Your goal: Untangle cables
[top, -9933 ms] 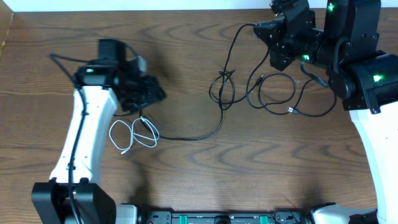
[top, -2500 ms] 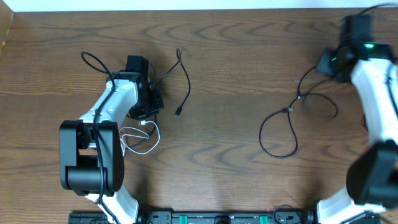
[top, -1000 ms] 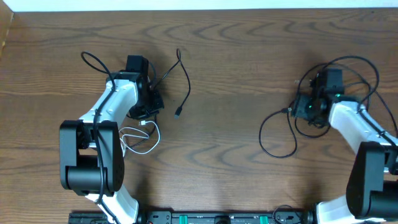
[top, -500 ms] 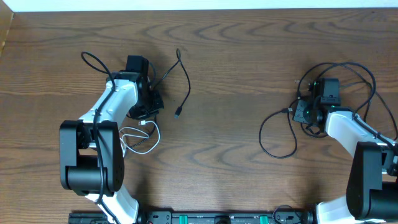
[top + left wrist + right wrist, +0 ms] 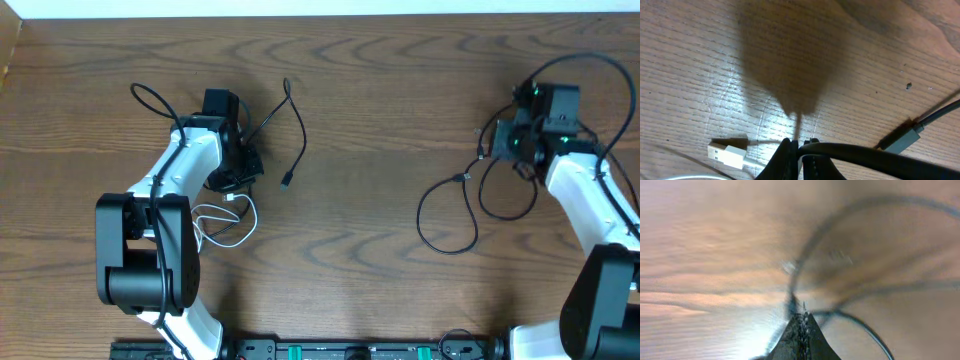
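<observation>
Left wrist cam, seen from my remote desk: L gripper [image 5: 794, 147] tips pinch a black cable [image 5: 865, 151] running off right, with the white cable [image 5: 727, 152] plug just beside them. R gripper [image 5: 801, 322] tips are pressed together w/ the looped black cable [image 5: 463, 178] at them; the blur means I can't tell if it's gripped.

I see my left arm [image 5: 178, 172] as a white moulded shell link with a black boxy joint block [image 5: 140, 262] at its base and a black wrist head; a black arm cable [image 5: 163, 107] loops off it. My right arm [image 5: 585, 195] has the same white shell, black wrist, small green lights [image 5: 537, 92]. Left gripper [image 5: 796, 147] and right gripper [image 5: 801, 322] have dark, tapered tips
</observation>
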Controlling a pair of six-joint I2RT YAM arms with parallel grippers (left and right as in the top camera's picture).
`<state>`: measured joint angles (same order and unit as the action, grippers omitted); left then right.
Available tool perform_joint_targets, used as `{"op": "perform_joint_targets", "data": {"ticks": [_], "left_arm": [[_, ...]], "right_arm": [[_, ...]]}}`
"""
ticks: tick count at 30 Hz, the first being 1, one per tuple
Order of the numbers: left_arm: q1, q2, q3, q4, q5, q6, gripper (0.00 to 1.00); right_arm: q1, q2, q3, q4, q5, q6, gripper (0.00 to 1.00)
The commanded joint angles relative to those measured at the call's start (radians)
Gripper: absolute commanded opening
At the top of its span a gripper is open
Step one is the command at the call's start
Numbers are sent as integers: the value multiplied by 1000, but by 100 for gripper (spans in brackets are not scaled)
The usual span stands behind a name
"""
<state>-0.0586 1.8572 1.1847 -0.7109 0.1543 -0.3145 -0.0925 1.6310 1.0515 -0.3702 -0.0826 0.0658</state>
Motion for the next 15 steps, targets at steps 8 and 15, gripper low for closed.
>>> {"op": "perform_joint_targets", "data": {"ticks": [8,15], "left_arm": [[8,5,-6,3,-10,-2,9],[8,5,-6,29,-9,-2,9]], "right_arm": [[86,-12,-18,-135,-312,-47,11],[220,0,-63,-193,-298,-49,64]]}}
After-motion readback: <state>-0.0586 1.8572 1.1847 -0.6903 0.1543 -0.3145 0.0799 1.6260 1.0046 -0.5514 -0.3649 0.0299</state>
